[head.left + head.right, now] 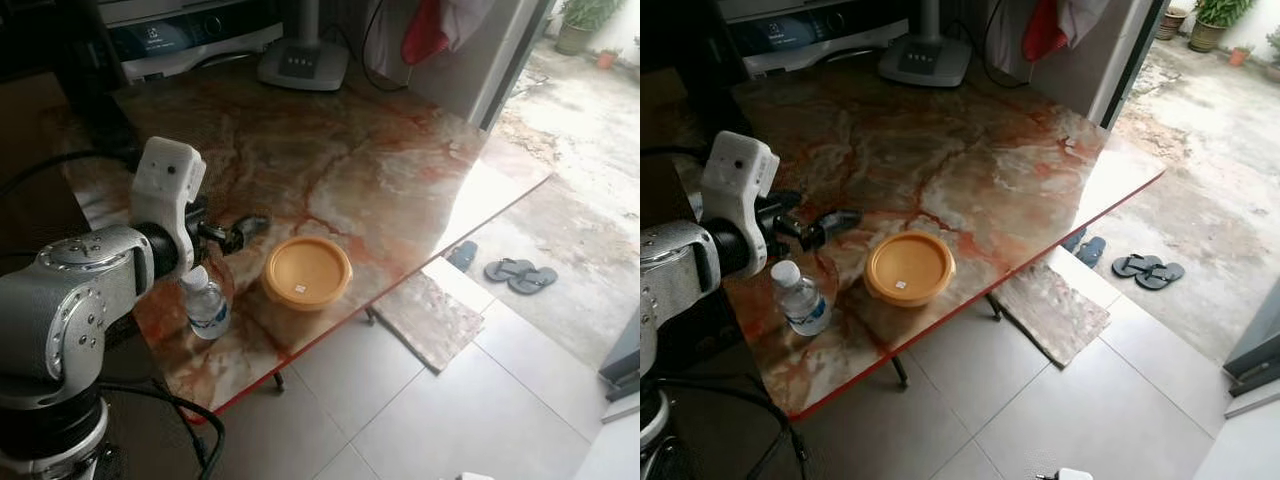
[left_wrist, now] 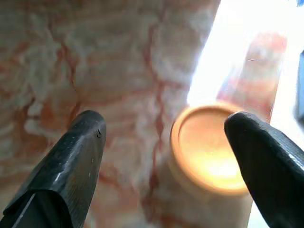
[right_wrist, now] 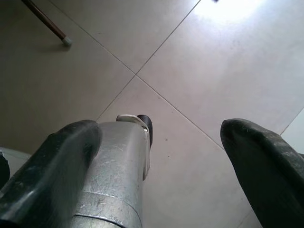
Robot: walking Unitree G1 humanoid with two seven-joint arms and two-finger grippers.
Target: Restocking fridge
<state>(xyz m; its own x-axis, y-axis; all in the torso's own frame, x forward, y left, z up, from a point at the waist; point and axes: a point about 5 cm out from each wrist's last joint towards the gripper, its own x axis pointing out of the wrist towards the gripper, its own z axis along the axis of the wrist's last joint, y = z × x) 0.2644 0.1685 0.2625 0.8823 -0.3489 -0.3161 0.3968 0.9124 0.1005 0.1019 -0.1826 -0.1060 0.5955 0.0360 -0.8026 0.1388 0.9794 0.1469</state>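
The left arm is hiding part of the upright bottle (image 1: 207,305) at lower left beside the bowl (image 1: 307,271), while the left gripper (image 2: 166,156) is hovering wide open, holding nothing, over the table (image 1: 380,170).

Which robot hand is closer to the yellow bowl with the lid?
Left. The left gripper hovers open over the table, just beside the yellow lidded bowl and above the water bottle. The right gripper hangs low, open, pointing at the tiled floor, away from the bowl.
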